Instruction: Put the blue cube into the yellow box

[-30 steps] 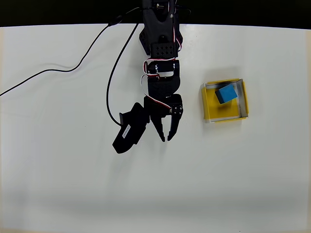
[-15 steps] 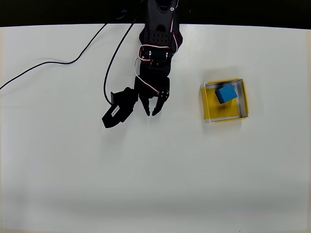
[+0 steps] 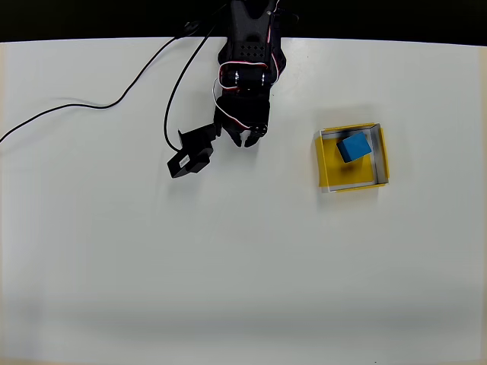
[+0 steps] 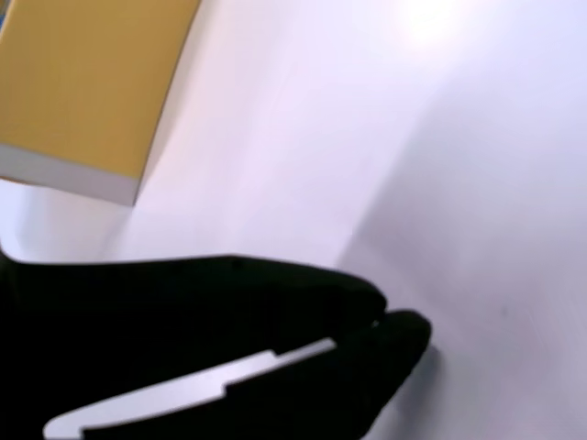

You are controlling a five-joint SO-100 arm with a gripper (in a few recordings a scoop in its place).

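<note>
Overhead view: we saw blue cube (image 3: 354,147) lying inside yellow box (image 3: 327,163), toward box's upper right corner, box on white table (image 3: 243,266) right of centre. Black gripper (image 3: 244,141) sat well apart to box's left, near table's top edge, empty, fingertips nearly together. Wrist view: we noted black fingers (image 4: 367,302) meeting at tips, clenched on nothing; yellow box wall (image 4: 92,82) at upper left.

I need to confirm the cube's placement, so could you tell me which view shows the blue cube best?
The overhead view: the blue cube sits whole inside the yellow box, near its upper right corner. The wrist view catches just a yellow wall.
</note>
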